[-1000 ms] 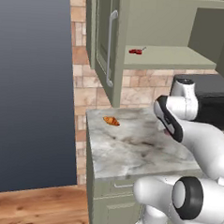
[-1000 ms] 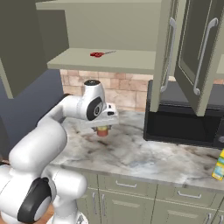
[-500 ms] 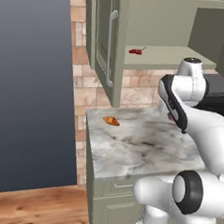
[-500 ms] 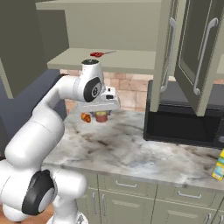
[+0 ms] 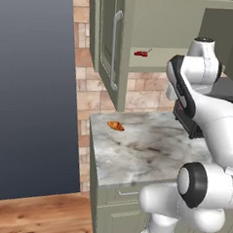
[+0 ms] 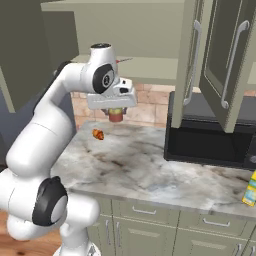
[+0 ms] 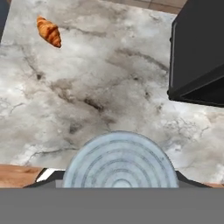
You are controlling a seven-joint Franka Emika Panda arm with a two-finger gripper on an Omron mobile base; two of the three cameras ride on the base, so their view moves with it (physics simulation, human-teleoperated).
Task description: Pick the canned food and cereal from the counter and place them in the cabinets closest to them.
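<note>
High above the counter (image 6: 150, 160), below the open cabinets (image 6: 150, 67), the jaws grip the canned food (image 6: 116, 115)

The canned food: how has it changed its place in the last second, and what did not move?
The gripper has lifted the canned food from near the counter up toward the open cabinet shelf, keeping hold of it all the while. The croissant, the small red thing on the shelf, the microwave and the cereal stayed where they were.
</note>
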